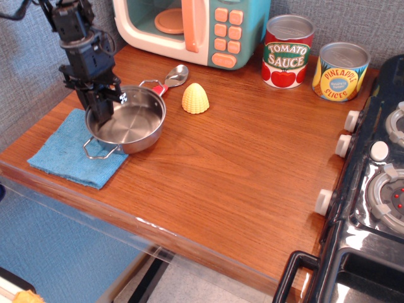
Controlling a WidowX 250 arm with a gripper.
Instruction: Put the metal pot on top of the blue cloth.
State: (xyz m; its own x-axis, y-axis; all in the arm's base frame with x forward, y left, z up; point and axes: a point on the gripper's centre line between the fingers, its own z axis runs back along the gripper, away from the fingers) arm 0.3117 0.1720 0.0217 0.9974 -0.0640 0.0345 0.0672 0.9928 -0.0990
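Note:
The metal pot (pixel 128 125) is a shallow shiny steel pot with two wire loop handles. It hangs over the right part of the blue cloth (pixel 55 153), a flat light-blue square at the table's front left. My black gripper (pixel 101 106) comes down from the upper left and is shut on the pot's left rim, one finger inside the pot. Whether the pot touches the cloth I cannot tell.
A red-handled spoon (pixel 169 80) and a yellow corn piece (pixel 195 98) lie just behind and right of the pot. A toy microwave (pixel 189 28) stands at the back, with a tomato sauce tin (pixel 288 50) and pineapple tin (pixel 342 71). A black stove (pixel 379 183) fills the right.

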